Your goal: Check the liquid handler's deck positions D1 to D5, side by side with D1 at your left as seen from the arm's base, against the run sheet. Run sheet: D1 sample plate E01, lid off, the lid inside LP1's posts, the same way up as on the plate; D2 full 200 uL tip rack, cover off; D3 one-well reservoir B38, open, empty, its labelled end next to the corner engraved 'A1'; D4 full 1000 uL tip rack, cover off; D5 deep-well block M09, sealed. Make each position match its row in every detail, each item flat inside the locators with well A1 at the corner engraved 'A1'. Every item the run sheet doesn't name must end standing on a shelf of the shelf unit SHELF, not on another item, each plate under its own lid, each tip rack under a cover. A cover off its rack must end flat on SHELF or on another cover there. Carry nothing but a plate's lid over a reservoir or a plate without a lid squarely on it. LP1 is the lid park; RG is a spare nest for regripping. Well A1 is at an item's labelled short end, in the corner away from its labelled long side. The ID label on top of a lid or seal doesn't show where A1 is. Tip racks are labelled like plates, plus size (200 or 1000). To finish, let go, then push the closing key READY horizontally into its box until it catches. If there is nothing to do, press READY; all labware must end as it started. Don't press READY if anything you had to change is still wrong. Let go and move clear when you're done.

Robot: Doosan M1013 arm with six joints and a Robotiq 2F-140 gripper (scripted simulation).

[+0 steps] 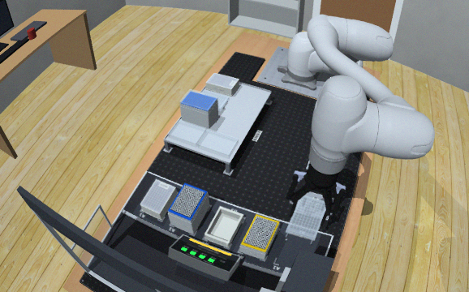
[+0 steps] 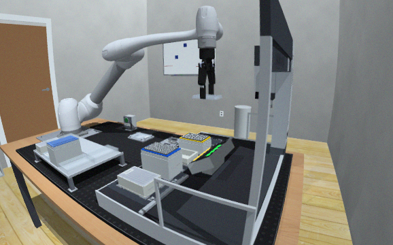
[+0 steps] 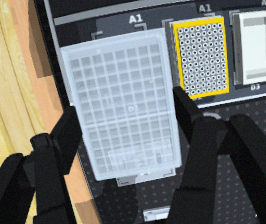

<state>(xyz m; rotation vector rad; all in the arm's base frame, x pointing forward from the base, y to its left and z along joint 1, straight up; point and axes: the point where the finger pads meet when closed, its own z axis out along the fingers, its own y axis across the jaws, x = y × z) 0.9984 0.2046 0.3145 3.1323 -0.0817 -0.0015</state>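
Note:
My gripper (image 1: pixel 314 197) is shut on a clear sample plate (image 1: pixel 307 216) with no lid and holds it flat, high above the deck, as the exterior view shows (image 2: pixel 207 96). In the wrist view the plate (image 3: pixel 120 112) hangs between my fingers over an empty deck position marked 'A1' (image 3: pixel 136 19) at the row's end. Along the row stand a yellow-rimmed tip rack (image 1: pixel 260 234), an open white reservoir (image 1: pixel 223 226), a blue-rimmed tip rack (image 1: pixel 188 206) and a white sealed block (image 1: pixel 158 199).
The shelf unit (image 1: pixel 218 122) holds a blue-covered box (image 1: pixel 199 109) and a white box (image 1: pixel 222 83). The handler's head with green lights (image 1: pixel 204 253) and its gantry post (image 2: pixel 262 136) stand by the row. A clear lid (image 2: pixel 141 137) and a small box with a green button (image 2: pixel 128 121) sit behind.

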